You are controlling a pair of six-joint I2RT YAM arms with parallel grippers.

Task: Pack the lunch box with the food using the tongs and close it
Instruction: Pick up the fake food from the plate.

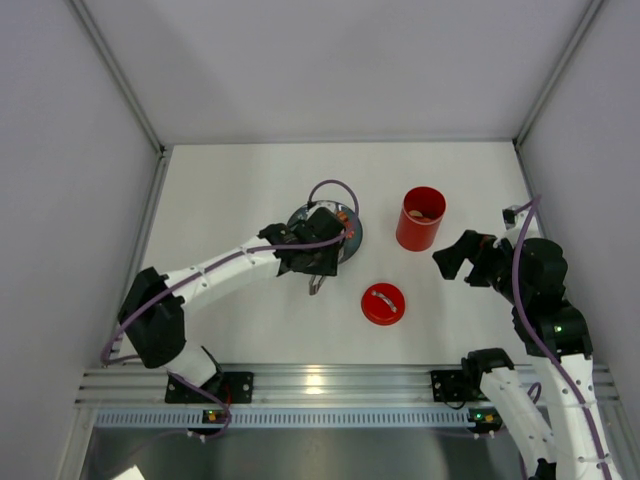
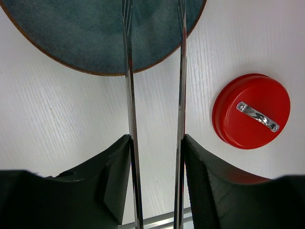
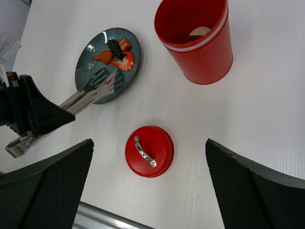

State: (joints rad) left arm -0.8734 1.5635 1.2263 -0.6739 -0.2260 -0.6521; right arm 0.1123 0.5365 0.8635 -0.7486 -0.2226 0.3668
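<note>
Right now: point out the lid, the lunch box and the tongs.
lid (image 3: 149,151): right wrist view, middle of its red top.
lunch box (image 3: 202,57): right wrist view, ribbed outer wall below the rim.
tongs (image 3: 78,99): right wrist view, the shafts just short of the slotted heads.

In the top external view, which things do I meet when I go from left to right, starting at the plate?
plate → red lid → lunch box → right gripper

A white table (image 1: 230,200) boxed by pale grey walls (image 1: 60,150), aluminium rail (image 1: 330,380) nearest.
</note>
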